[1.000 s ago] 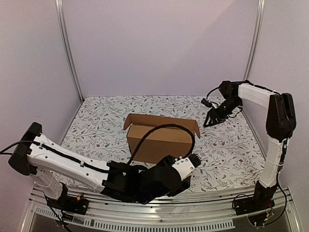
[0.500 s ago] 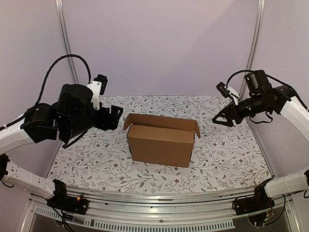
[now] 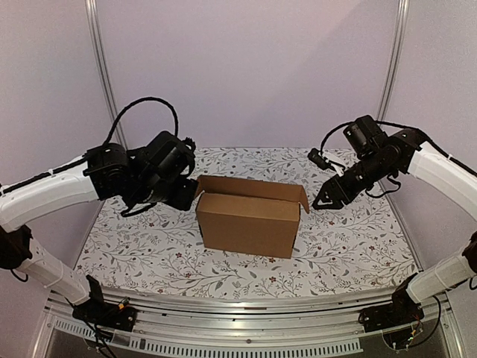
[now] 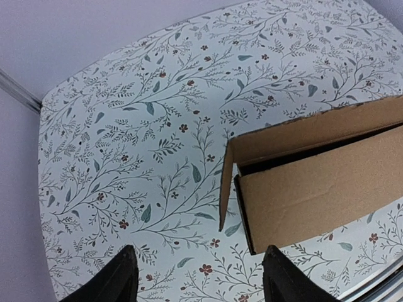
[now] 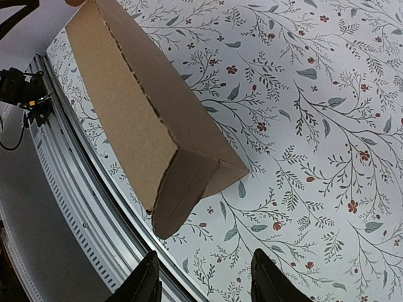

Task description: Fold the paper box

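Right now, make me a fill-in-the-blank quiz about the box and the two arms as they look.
1. The paper box is plain ____ cardboard.
2. The left gripper hangs by the box's ____ end, the right gripper by the other.
3. Both sets of jaws stand open and hold ____.
4. The table cover has a ____ print.
Missing words: brown; left; nothing; floral.

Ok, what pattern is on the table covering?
Table covering: white, leafy floral print; best in left wrist view.
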